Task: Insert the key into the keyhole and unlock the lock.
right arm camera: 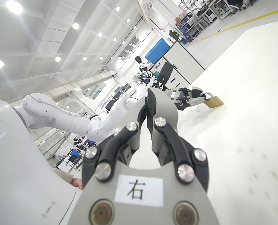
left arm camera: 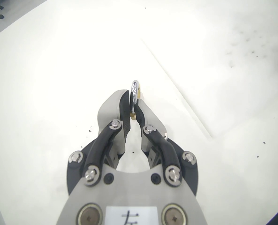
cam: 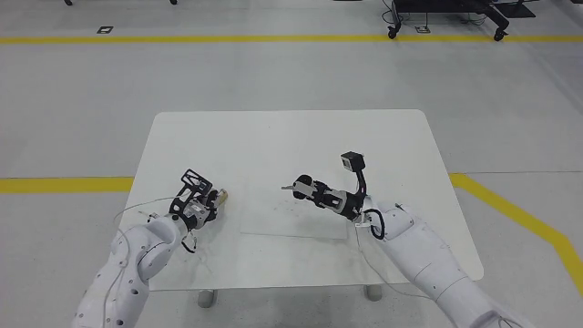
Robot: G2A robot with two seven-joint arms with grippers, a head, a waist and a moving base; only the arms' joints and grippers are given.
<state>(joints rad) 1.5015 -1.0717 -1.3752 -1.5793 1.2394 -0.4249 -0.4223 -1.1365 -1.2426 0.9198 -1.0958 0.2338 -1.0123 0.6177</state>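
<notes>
Lock (left arm camera: 135, 91) nearest: left gripper (left arm camera: 132, 101) is clamped on its steel shackle, with the brass body beyond the pads, low over the table (left arm camera: 59, 59) on the robot's left side. Whether the body rests on the surface or hangs just above it: cannot tell.

Judged small but dense, rigid all through. Shackle is polished and round, so the body may pivot in the pinch when the key pushes on it. A firmer hold would be across the flat brass faces, leaving the keyhole end free.

Right gripper (right arm camera: 149, 101), pads pressed together, points across at the lock and is well apart from it. Top view shows a thin sliver sticking out of its tip, likely the key (cam: 287, 185), held by the bow. Judged light, stiff, thin, slick metal, apt to twist between the pads under a turning load.

Hard to make out:
- Which face of the lock carries the keyhole: cannot tell.
- Blade orientation is unreadable.
- From the right wrist the key is hidden between the pads.

Farther off, a faint seam (left arm camera: 176, 90) crosses the table.
</notes>
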